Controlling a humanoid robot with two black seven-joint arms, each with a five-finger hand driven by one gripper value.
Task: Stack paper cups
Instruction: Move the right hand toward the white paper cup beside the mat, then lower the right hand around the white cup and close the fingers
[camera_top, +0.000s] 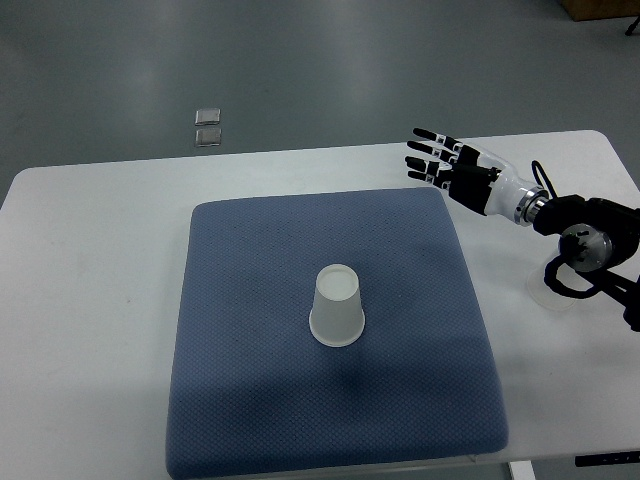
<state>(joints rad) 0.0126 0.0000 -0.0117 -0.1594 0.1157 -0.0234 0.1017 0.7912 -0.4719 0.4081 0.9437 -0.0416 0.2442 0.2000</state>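
Observation:
A white paper cup stands upside down near the middle of the blue mat; whether more cups are nested in it cannot be told. My right hand hovers over the mat's far right corner, well up and right of the cup. Its fingers are stretched out flat and hold nothing. The right arm comes in from the right edge. The left arm is out of view.
The mat lies on a white table. Another white paper cup sits on the table under the right arm, partly hidden. Two small clear squares lie on the grey floor beyond the table's far edge.

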